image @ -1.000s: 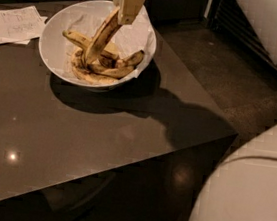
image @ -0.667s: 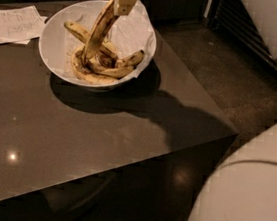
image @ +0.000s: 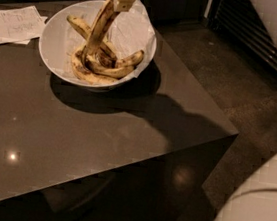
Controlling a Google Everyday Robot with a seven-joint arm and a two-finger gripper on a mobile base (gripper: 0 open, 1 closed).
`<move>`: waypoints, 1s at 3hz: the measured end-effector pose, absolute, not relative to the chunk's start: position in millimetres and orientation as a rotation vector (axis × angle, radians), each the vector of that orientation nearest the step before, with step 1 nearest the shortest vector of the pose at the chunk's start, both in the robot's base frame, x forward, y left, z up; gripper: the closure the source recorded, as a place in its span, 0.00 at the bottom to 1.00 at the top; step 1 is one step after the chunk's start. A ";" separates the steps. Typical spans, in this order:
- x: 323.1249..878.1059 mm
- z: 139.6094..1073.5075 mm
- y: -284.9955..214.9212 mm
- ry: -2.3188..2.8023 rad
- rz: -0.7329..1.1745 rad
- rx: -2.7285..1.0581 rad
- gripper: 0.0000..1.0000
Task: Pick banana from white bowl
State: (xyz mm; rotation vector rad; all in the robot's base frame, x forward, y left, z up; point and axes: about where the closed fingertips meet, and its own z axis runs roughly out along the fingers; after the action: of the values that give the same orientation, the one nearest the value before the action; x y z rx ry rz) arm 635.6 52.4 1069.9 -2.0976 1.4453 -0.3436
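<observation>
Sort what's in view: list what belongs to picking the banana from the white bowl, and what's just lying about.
Job: the banana, tilted up, its top end held in the gripper above the bowl's far side; the white bowl.
Lying about: other bananas in the bowl; paper sheet on the dark table.

paper [image: 15,24] left of bowl [image: 57,32], banana [image: 99,27] upright inside, jaws above

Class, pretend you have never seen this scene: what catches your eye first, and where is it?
A speckled banana stands almost upright at the top centre, its upper end held by the gripper and its lower end among other bananas in the white bowl. The bowl sits toward the back of a dark table, beside a sheet of paper.
</observation>
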 end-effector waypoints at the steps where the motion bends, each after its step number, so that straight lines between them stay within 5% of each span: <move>1: 630.5 1104.4 61.4 1.376 -0.404 -2.052 1.00; 3: 613.5 1151.9 70.2 1.318 -0.435 -1.965 1.00</move>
State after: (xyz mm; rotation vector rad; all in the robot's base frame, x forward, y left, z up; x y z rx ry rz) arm 613.5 70.2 1151.9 -1.9649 1.3184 -0.4348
